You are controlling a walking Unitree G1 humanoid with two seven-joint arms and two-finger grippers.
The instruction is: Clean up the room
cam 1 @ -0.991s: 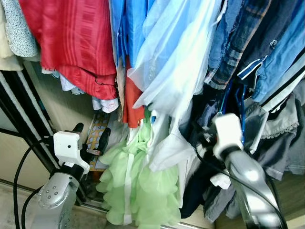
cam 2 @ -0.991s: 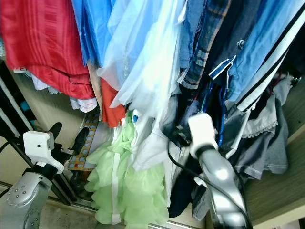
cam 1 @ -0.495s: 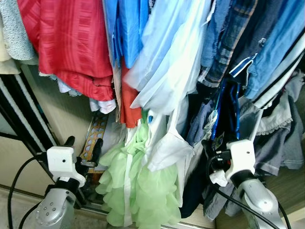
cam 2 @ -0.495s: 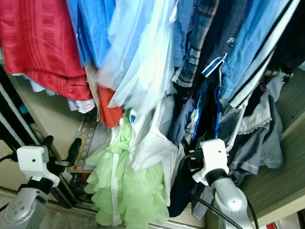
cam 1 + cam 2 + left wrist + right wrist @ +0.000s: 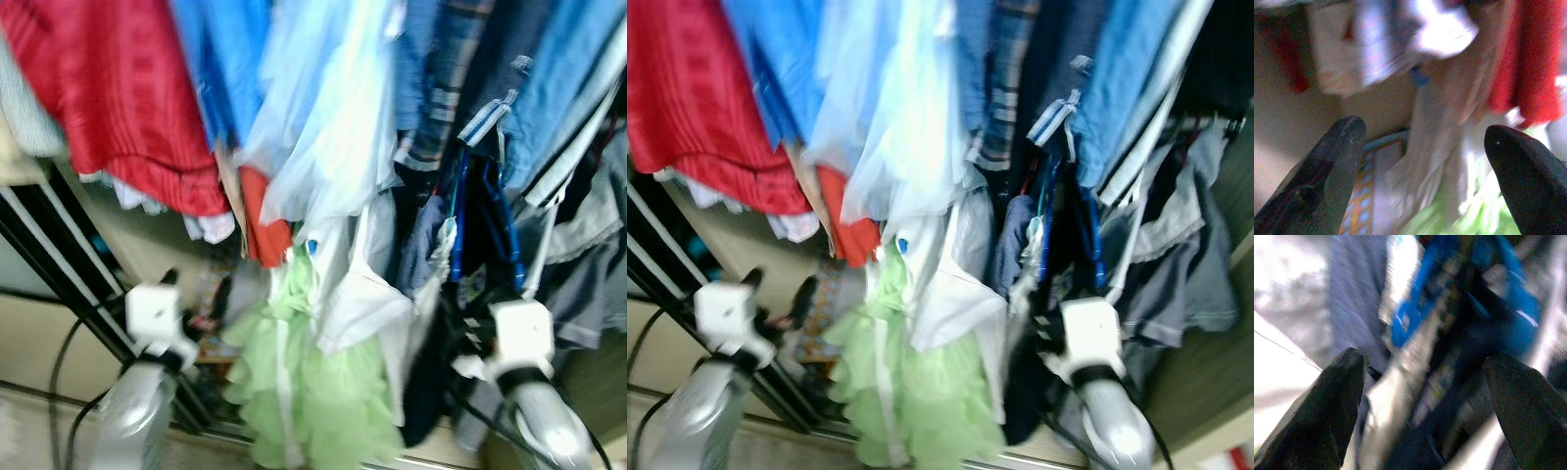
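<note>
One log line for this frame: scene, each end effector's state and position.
scene: closet of hanging clothes, blurred | left end effector: open, near pale green ruffled dress | right end effector: open, facing blue plastic hanger

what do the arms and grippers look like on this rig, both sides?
Both arms are silver metal, each topped by a boxy white wrist housing with a black collar below it. The left arm has small dots on its shell and a black cable looping off it; the right arm also trails black cable. The left gripper and right gripper each have two long, rounded black fingers.
</note>
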